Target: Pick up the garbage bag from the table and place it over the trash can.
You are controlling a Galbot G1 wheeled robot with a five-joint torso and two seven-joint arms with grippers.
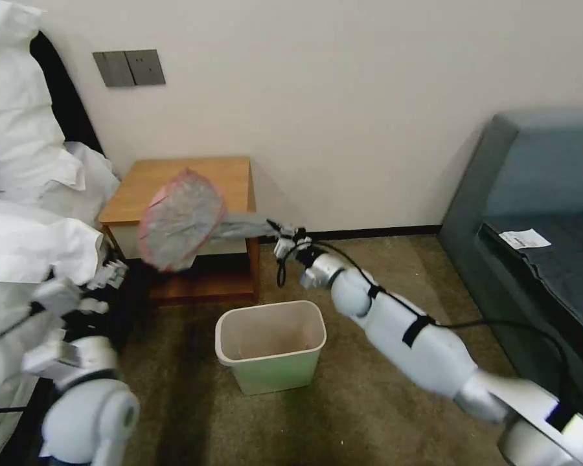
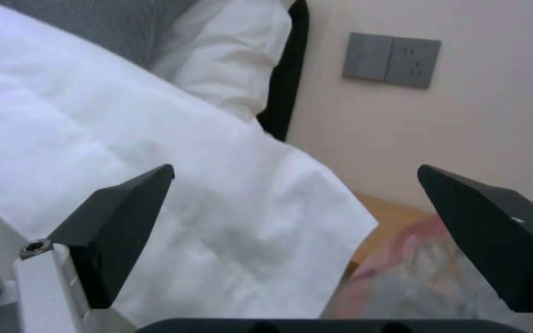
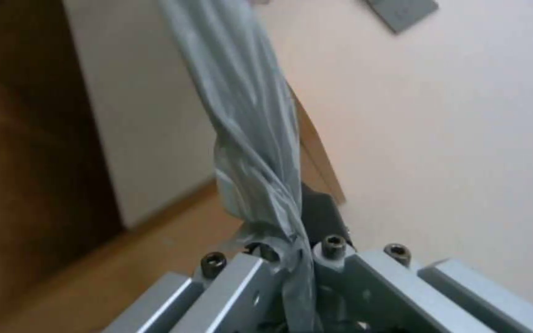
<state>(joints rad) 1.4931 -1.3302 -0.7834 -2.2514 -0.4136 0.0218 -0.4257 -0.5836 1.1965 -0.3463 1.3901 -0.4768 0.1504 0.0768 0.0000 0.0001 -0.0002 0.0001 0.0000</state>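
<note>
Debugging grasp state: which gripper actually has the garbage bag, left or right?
The right gripper, shut on the garbage bag's twisted end by the table. The left gripper is open, beside the bed.

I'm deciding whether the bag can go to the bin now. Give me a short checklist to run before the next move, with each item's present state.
1. Right claw shut on the garbage bag: ok, plastic is pinched between its fingers.
2. Bag lifted off the table: ok, it hangs in front of the table's edge.
3. Bag mouth open: ok, the pink-banded end is spread wide and round.
4. Trash can upright and unobstructed: ok, it stands on the carpet below the right claw.
5. Left claw free to help: ok, open, beside the bed.
6. Bag over the can: not ok, it is to the can's upper left.
</note>
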